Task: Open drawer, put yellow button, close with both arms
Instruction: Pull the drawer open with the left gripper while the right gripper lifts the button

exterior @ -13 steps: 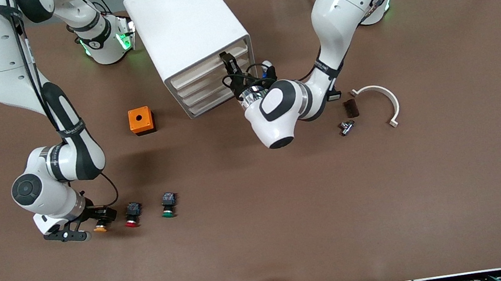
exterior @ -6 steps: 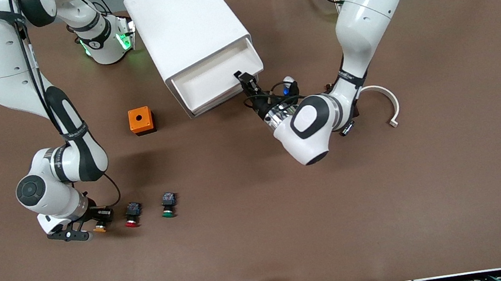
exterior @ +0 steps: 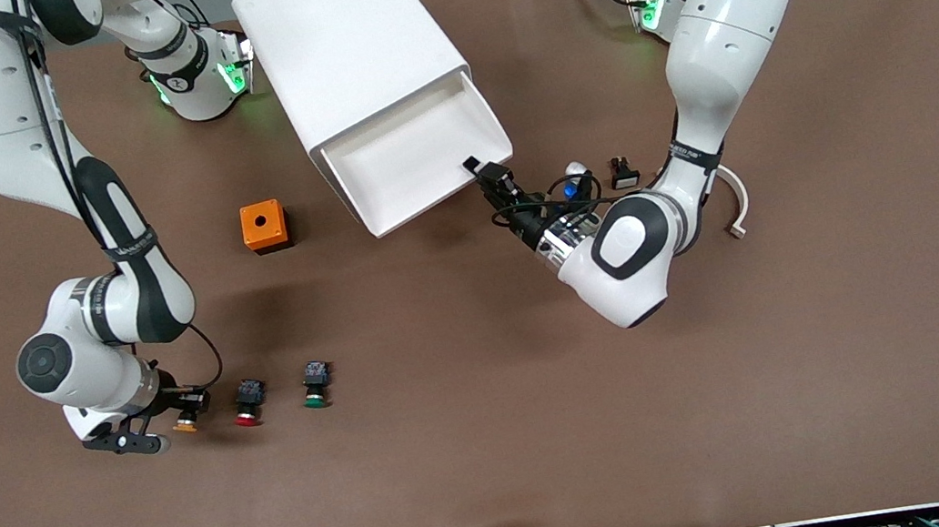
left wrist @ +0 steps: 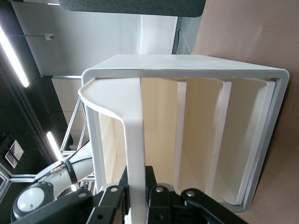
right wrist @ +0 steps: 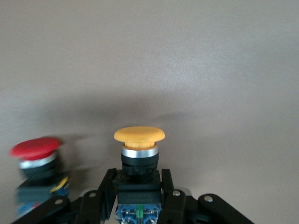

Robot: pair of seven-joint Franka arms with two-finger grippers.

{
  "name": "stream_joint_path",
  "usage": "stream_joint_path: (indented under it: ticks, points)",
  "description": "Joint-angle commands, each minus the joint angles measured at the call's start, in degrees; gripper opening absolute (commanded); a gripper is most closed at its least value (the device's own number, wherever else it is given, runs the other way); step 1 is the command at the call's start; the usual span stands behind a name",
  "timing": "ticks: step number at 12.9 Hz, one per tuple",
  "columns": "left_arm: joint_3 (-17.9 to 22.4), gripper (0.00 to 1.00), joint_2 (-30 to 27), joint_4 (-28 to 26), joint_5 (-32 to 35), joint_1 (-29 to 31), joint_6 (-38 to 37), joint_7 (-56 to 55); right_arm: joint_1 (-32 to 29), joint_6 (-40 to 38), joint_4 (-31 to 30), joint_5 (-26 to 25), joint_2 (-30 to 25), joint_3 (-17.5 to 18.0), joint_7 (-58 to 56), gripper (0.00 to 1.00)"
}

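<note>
Yellow button (right wrist: 139, 154) clamped between right gripper (right wrist: 138, 193) fingers; left gripper (left wrist: 138, 201) fingers pinching drawer (left wrist: 133, 140) front.

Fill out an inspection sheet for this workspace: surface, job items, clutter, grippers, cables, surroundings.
Surface: brown table, flat, no spills seen.
Job items: top drawer pulled out of the white cabinet; yellow button near the table's right-arm end.
Clutter: red button and green button beside the yellow one; orange box; curved white bracket and small black part toward the left arm's end.
Grippers: left gripper shut on the drawer's front edge; right gripper shut on the yellow button's body.
Cables: black leads looped at both wrists.
Surroundings: metal frame posts at the table's corners.
</note>
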Motion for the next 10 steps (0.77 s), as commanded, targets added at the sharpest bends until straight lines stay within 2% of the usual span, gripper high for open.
stream_joint_path:
  ticks: [1,2,3,5,6,7,10]
  points:
    - [0.4,0.19,1.21,1.17,-0.76,0.47,-0.5,0.21,2.19,-13.73,-1.16,1.09,-11.33,-0.03,8.71,0.0]
    - [0.4,0.25,1.47,1.17,-0.76,0.47,-0.5,0.21,3.51,-17.87,-1.07,1.09,-14.85,-0.03,14.24,0.0]
    - [0.4,0.39,1.47,1.17,-0.76,0.56,-0.5,0.47,5.61,-21.57,-1.07,1.09,-18.54,0.05,20.9,0.0]
    - [0.4,0.84,1.47,1.43,-0.85,1.18,-0.41,3.27,10.36,-26.42,-1.16,1.18,-24.44,0.14,32.61,0.0]
    - [0.4,1.0,1.47,2.04,-1.46,1.26,-0.41,4.5,12.9,-28.88,-1.25,1.88,-26.99,0.14,37.62,0.0]
    - [0.4,1.0,1.38,2.83,-2.77,2.14,-0.41,6.6,16.32,-30.12,-1.34,3.62,-29.28,0.06,43.15,0.0]
    - [0.14,1.0,0.94,5.2,-4.19,4.6,-1.81,23.09,27.31,-31.01,-1.16,3.82,-32.2,0.05,61.96,0.0]
